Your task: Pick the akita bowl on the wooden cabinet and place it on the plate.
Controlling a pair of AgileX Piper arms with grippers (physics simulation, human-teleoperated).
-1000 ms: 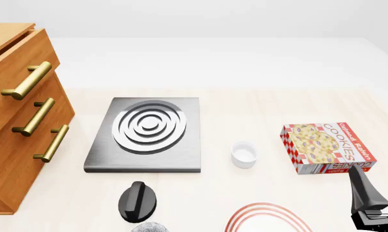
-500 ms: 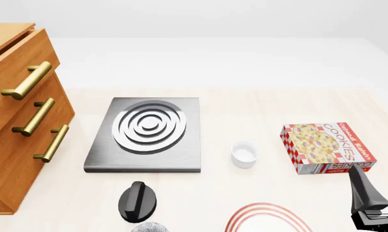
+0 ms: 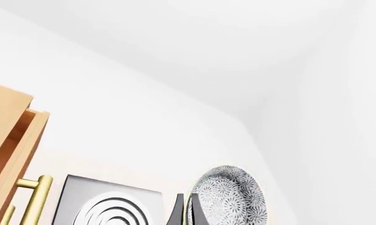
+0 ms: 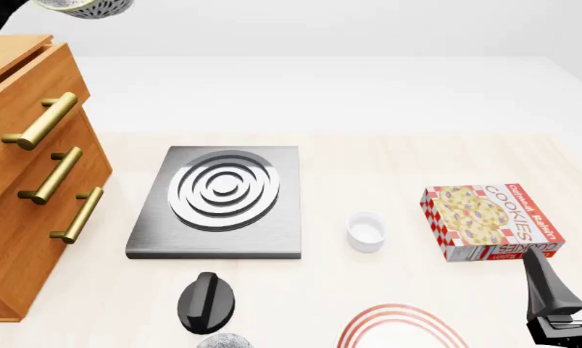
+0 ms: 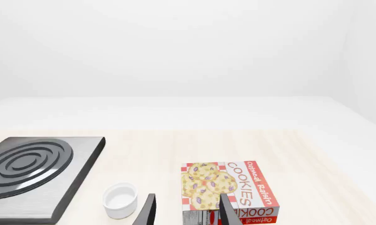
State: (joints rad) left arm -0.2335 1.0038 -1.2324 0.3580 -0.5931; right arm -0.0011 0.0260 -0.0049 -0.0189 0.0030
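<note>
One wide, shallow speckled grey-and-white akita bowl (image 3: 228,197) rides pinched at its rim in your left claw (image 3: 186,213), lifted high above the orange-brown wooden cabinet (image 4: 30,181). You are in the carry step. Next, swing it past the grey square stove (image 4: 218,199) and down onto the red-ringed white plate (image 4: 399,328) at the counter's near edge. Your right claw (image 5: 186,211) hangs open near the cookie box (image 5: 228,190).

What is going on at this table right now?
The left gripper holds the akita bowl on edge, lifted high above the wooden cabinet. The plate waits bare at the table's near edge. The right gripper hangs open and idle near the cookie box.
</note>
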